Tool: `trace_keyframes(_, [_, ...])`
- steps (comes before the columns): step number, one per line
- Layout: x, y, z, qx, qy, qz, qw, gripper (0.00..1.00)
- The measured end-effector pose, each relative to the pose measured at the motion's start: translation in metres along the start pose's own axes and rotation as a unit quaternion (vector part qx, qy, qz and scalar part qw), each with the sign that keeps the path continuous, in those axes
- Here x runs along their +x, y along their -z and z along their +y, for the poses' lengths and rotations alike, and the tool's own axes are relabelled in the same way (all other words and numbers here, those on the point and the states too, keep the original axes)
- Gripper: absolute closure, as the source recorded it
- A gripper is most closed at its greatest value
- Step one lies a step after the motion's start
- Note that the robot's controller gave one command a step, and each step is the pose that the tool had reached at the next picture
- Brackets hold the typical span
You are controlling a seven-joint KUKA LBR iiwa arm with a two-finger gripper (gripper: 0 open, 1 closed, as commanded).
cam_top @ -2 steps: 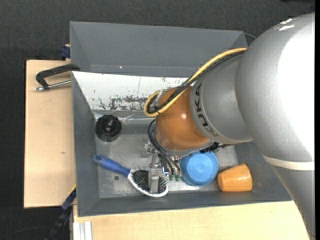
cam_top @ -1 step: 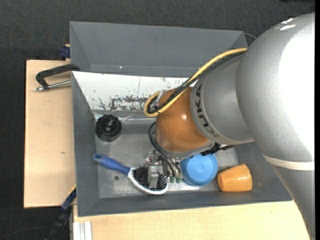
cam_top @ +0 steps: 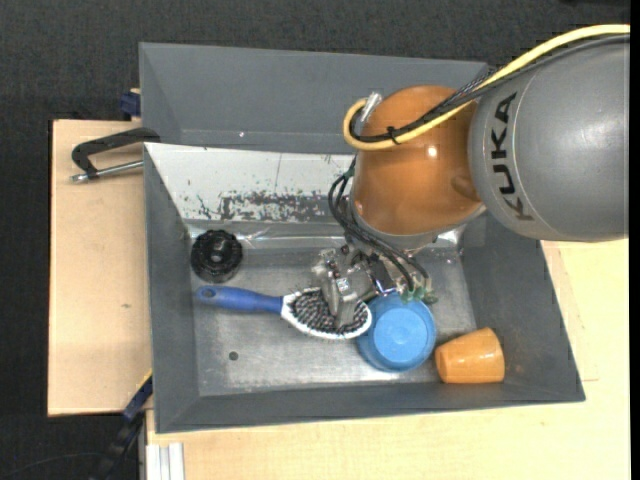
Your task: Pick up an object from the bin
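Blue-handled brush (cam_top: 290, 309) lies with its bristled head directly under the tool (cam_top: 345, 295), whose spread cannot be told.

Bin (cam_top: 250, 368): grey sheet metal, dull and scuffed; its back wall is flecked with black marks.
Brush (cam_top: 240, 300): handle is made of smooth blue plastic, head of white plastic set with dark bristles.
Cap (cam_top: 216, 253): black, ribbed, matt.
Blue cup (cam_top: 402, 336): smooth plastic, slight sheen.
Orange cup (cam_top: 470, 356): matt plastic.
Gripper (cam_top: 343, 296): bare metal, shiny.
Cover (cam_top: 410, 158): orange, glossy; highlights are seen on it.
Arm (cam_top: 570, 148): grey, smooth, satin finish.
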State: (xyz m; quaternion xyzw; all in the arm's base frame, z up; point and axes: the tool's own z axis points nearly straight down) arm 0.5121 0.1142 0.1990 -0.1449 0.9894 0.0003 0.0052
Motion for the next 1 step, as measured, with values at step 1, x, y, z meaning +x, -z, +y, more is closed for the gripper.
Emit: trace_keyframes(1, [-0.0136, 0.1511, -0.0138, 0.000, 0.064, -0.0023, 0.9980, 1.00])
